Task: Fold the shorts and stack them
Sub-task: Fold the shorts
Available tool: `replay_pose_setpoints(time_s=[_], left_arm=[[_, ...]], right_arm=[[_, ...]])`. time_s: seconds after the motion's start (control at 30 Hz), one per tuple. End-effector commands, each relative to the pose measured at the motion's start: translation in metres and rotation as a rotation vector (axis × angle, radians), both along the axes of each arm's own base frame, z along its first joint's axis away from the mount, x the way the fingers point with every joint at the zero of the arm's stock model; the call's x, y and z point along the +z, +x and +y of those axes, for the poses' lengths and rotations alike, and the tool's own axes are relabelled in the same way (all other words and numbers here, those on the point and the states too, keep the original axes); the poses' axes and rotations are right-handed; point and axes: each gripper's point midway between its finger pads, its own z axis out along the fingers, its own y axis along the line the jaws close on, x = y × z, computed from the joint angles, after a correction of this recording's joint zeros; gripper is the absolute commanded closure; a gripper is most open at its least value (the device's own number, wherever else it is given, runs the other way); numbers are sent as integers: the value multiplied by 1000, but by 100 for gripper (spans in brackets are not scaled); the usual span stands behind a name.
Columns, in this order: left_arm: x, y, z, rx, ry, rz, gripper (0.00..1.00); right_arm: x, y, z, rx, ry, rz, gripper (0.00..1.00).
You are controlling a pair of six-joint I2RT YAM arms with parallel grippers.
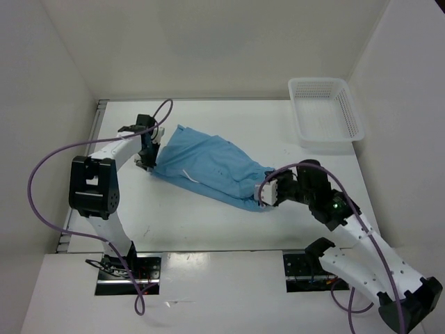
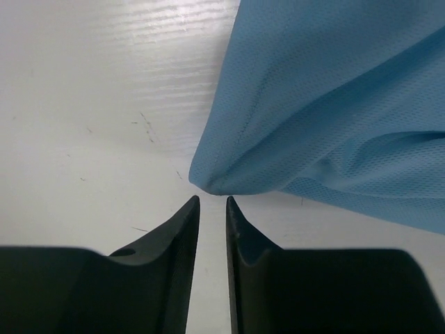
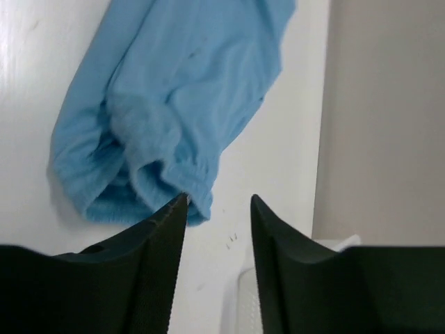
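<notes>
Your shorts (image 1: 208,167) lie in a slanted strip at mid-table, with a gripper at each end.

Nearest you, the right arm (image 1: 361,243) reaches in from 5 o'clock, its elbow bent. Your right gripper (image 1: 268,191) sits at the shorts' 4 o'clock end. In its wrist view the jaws stand well apart with nothing between them, and the left fingertip (image 3: 177,205) is at the edge of the gathered waistband (image 3: 132,188). A thin white drawstring (image 1: 188,175) lies on the cloth. Further off, your left arm (image 1: 94,184) arches up from 7 o'clock and its gripper (image 1: 147,149) points down at the 10 o'clock end. Those jaws are parted only a slit and hold nothing, with the cloth's corner (image 2: 208,184) just beyond the tips. A white mesh basket (image 1: 325,115) stands at 1 o'clock on the table (image 1: 208,223).
</notes>
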Motion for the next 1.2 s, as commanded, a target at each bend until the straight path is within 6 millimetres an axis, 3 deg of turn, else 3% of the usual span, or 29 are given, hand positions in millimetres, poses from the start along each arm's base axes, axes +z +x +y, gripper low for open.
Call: replay_pose_setpoints(time_s=[0.0,0.07,0.1,0.13,0.17,0.2,0.27,0.33,0.47,0.6,0.8,1.03,1.17], left_arm=[[39,29,-2,-2,-16,-107,69],[60,40,-9,-17,-29,-155,66],[74,49,-12,-21,-42,-190,65],[79,53,-19,-38,-55,-205,63],[84,56,-25,-52,-57,-217,62],[77,58,-28,-57,-67,-201,62],[68,57,-40,-84,-78,-178,62],[58,62,-50,-107,-80,-174,62],[31,50,-50,-109,-82,-112,62],[7,50,-59,-129,-79,-76,62],[-30,40,-53,-125,-6,10,62],[-46,22,-46,-118,22,59,62],[-53,4,-44,-121,19,109,62]], right_arm=[[64,35,31,-66,243,-60,56],[52,52,46,-133,273,91,68],[65,64,55,-163,298,142,79],[25,82,68,-211,237,288,83],[12,88,74,-254,236,372,87],[-7,102,85,-272,205,445,93],[-24,109,92,-336,226,537,98],[-42,115,89,-381,227,593,100],[-65,91,72,-401,173,632,100],[-86,71,53,-429,84,668,100],[-140,42,28,-478,-109,682,100],[-171,52,4,-556,-212,606,100],[-175,77,6,-580,-221,530,100]])
